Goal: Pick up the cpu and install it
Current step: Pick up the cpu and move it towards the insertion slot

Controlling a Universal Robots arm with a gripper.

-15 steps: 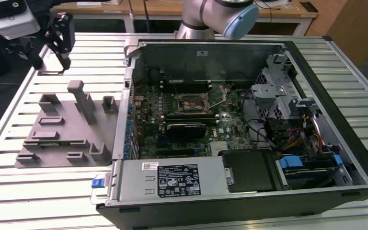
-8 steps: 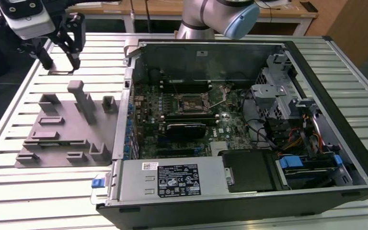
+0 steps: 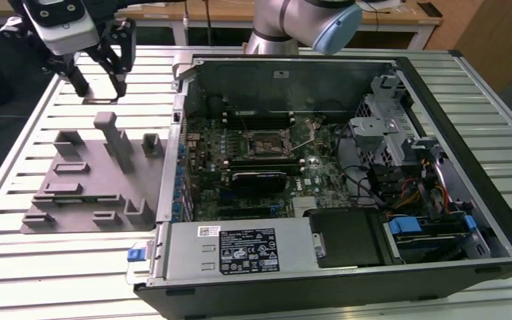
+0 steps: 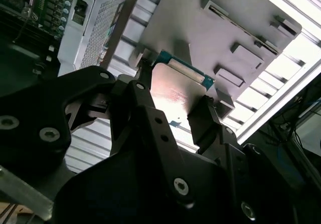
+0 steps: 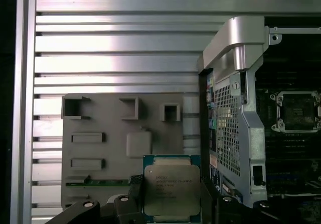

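My gripper [image 3: 101,93] hangs over the slatted table near its far corner on the exterior view's left, beyond the grey fixture plate [image 3: 87,180]. It is shut on the cpu [image 5: 172,191], a flat square chip with a pale metal top and a green rim. The cpu [image 4: 175,91] sits between the two black fingers [image 4: 143,83] in both wrist views. In the exterior view it is a thin edge [image 3: 101,101] at the fingertips. The motherboard's socket [image 3: 265,143] lies open inside the computer case, well to the exterior view's right of the gripper [image 5: 170,186].
The open computer case [image 3: 469,147] covers the table's right half, with a raised metal side wall [image 5: 235,83] facing the gripper. The fixture plate carries upright posts [image 3: 114,140] and pockets. A power supply [image 3: 238,250] and cables fill the case's near end. The arm's base [image 3: 301,23] stands behind the case.
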